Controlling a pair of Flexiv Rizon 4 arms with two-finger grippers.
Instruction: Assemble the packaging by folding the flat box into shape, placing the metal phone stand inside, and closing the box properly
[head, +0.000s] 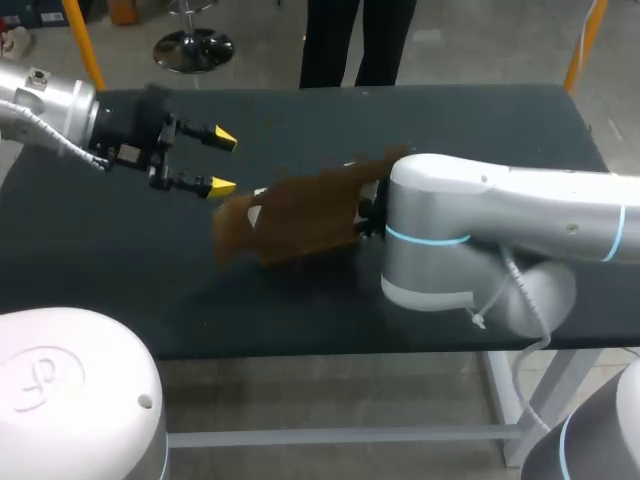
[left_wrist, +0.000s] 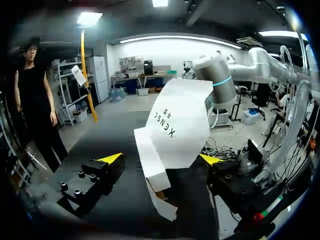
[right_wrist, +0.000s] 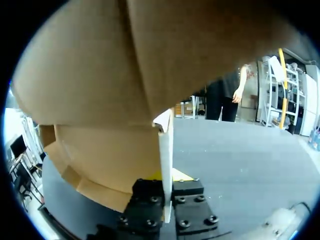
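The flat cardboard box (head: 300, 215) is brown on one side and white on the other, and is held partly unfolded above the middle of the table. My right gripper (right_wrist: 167, 182) is shut on a thin edge panel of the box (right_wrist: 100, 100), whose brown flaps fill the view ahead of it. In the head view this gripper is partly hidden by the box. My left gripper (head: 222, 162) stands open just left of the box, without touching it. From the left wrist, the white box (left_wrist: 175, 125) hangs ahead of the open left gripper (left_wrist: 160, 160). No phone stand is visible.
The dark table (head: 120, 260) spreads to the left of and in front of the box. My right arm's thick white link lies low over the table's right half, close to the right of the box.
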